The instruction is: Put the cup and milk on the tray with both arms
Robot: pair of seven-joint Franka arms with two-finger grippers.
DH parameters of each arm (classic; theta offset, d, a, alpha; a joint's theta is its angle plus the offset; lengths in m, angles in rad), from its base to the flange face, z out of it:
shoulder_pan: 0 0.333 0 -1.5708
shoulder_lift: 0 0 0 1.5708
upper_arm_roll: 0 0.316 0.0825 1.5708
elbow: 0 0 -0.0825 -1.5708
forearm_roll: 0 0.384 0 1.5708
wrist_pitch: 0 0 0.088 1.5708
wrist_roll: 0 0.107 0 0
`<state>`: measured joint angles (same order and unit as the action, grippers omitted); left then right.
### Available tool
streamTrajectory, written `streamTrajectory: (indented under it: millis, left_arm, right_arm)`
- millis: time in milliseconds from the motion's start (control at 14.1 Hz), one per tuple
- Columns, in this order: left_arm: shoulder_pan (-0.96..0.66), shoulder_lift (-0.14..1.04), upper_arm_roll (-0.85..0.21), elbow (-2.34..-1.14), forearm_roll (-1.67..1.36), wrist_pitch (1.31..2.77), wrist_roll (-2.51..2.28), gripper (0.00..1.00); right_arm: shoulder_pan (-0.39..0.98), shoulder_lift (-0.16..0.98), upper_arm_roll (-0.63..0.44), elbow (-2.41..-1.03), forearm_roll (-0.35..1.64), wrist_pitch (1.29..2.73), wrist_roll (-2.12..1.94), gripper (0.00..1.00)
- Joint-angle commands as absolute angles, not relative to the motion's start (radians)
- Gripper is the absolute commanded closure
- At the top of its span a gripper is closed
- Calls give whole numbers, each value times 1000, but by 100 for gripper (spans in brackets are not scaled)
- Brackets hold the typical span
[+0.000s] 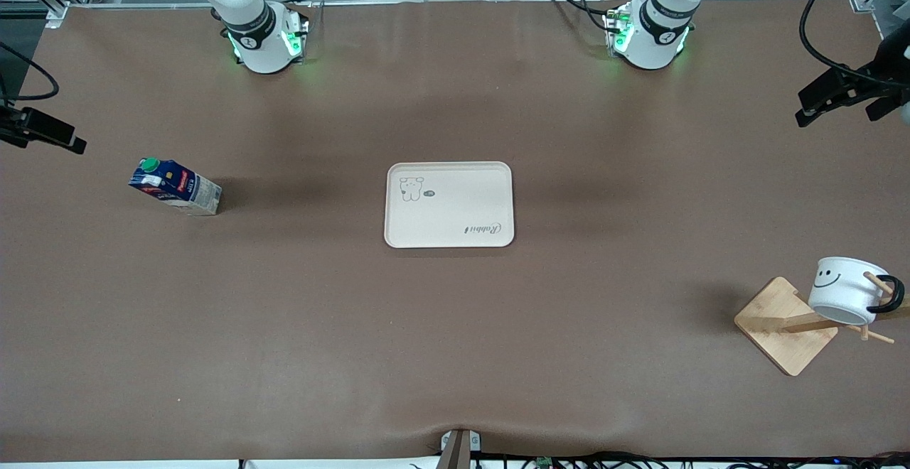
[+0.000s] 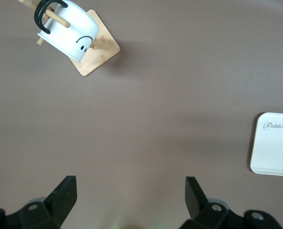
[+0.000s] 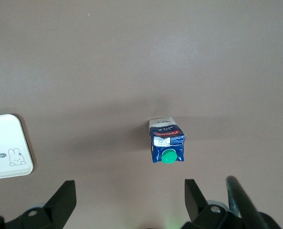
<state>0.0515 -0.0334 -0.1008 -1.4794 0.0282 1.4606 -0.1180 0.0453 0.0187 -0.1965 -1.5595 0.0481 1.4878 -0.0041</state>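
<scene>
Worktop layout: tray in the middle, milk and cup toward either end

The tray (image 1: pixel 449 205) is lying mid-worktop (image 1: pixel 455 327). The milk (image 1: pixel 175 186) is standing well apart from it toward the right arm's end, about level with it. The cup (image 1: pixel 846 290) is hanging on a wooden stand (image 1: pixel 785 325) toward the left arm's end, nearer the front camera than the tray.
</scene>
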Motion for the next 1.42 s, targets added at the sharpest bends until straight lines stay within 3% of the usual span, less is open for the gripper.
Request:
streamTrajectory:
  millis: [0, 427, 569, 995, 1209, 1351]
  left_arm:
    - [45, -23, -104, -1460, 48, 1445, -120, 0]
    - [130, 18, -84, -1471, 31, 1514, -103, 0]
    - [167, 20, -84, -1497, 26, 1554, -103, 0]
    - [340, -8, -86, -1750, -86, 1862, 63, 0]
    - [345, -38, -86, -1882, -171, 2023, 86, 0]
    - [345, -38, -86, -1940, -190, 2142, 145, 0]
  right_arm:
    - [34, 31, -193, -1529, 63, 1473, 0, 0]
    - [34, 54, -193, -1529, 60, 1474, -2, 0]
    - [35, 145, -192, -1523, 60, 1468, 0, 0]
    - [18, 167, -193, -1537, 48, 1467, -8, 0]
    - [-29, 178, -192, -1600, 58, 1439, -6, 0]
    - [-40, 173, -192, -1641, 55, 1504, -8, 0]
